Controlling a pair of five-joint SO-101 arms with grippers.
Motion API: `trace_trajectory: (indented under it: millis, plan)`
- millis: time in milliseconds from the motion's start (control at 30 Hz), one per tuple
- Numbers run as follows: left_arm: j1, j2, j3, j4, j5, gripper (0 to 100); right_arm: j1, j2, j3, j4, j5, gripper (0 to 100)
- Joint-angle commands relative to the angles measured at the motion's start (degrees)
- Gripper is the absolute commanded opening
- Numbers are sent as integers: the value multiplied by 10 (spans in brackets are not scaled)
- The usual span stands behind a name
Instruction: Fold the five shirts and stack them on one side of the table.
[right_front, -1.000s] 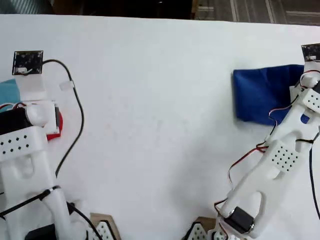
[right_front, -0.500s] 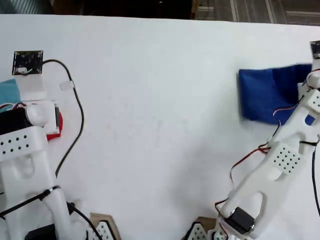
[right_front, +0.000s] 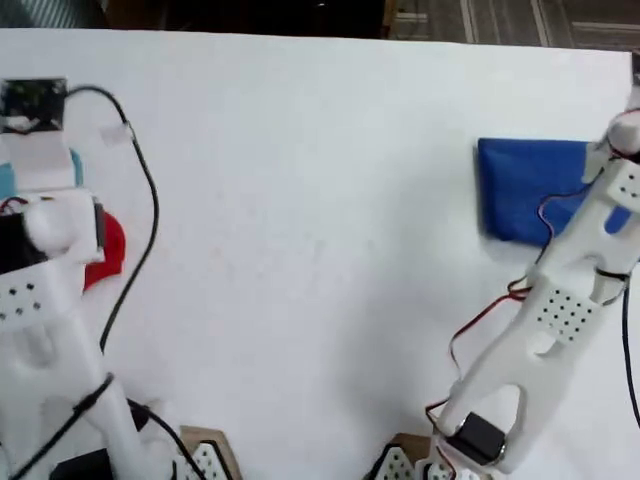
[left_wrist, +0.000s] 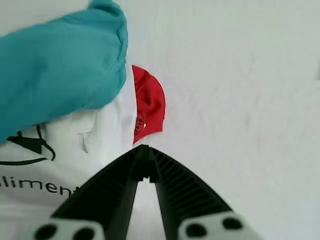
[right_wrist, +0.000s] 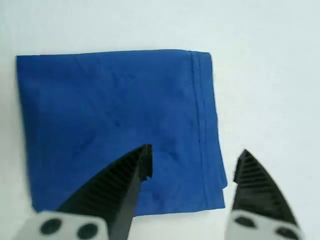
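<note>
**One shirt folded at the right, three heaped at the left**

A white table (right_front: 320, 200) seen from above, with one robot arm at each near corner. On the right side lies a blue shirt (right_wrist: 120, 125), folded into a neat rectangle, flat, with its edges square. The right gripper (right_wrist: 195, 164) hangs just over the shirt's near edge with its fingers apart and nothing between them.

On the left side sits a loose heap: a teal shirt (left_wrist: 60, 70) on top, a white shirt (left_wrist: 75, 150) with dark print beneath it, and a red shirt (left_wrist: 150, 105) peeking out at the heap's edge. The left gripper (left_wrist: 146, 155) is poised above the white cloth with its fingers pressed together, holding nothing.

The blue shirt looks finished, so the next step is probably to fetch another from the heap. To do that well, the left fingers need to part before they go down, then pinch a single layer — the teal one on top is the likeliest pick — near a hem or corner. The shirt should lift free of its neighbours instead of dragging them along.
</note>
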Motion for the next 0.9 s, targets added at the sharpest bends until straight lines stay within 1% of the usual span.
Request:
trace_trajectory:
  millis: [0, 33, 100, 167, 233, 300, 333, 367, 433, 533, 633, 767, 867]
  plan:
    - [-40, -12, -97, 19, -4, 28, -38, -88, -22, 40, -16, 120]
    - [-61, -11, -103, 11, -8, 29, -40, -102, -22, 40, -21, 98]
    - [-113, -11, -91, -31, -46, 55, -44, -133, -22, 40, -23, 97]
    - [-173, -11, -60, -84, -85, 103, -44, -165, -17, 40, -24, 130]
    - [-223, -10, -17, -138, -116, 166, -43, -205, 9, 40, -24, 187]
    - [-262, 3, 26, -184, -140, 216, -43, -255, 63, 41, -24, 252]
    - [-277, 16, 42, -200, -147, 223, -44, -284, 102, 41, -22, 280]
    - [-287, 34, 50, -212, -149, 220, -44, -317, 147, 41, -21, 296]
    - [-297, 84, 51, -222, -139, 218, -51, -383, 251, 40, -20, 293]
    - [-295, 178, 6, -213, -89, 218, -70, -486, 432, 40, -19, 265]
    - [-291, 277, -95, -171, -32, 218, -95, -581, 609, 39, -19, 239]
    - [-284, 404, -248, -76, -23, 218, -131, -682, 789, 34, -19, 211]
    - [-284, 484, -357, -20, -24, 218, -149, -741, 875, 22, -19, 206]
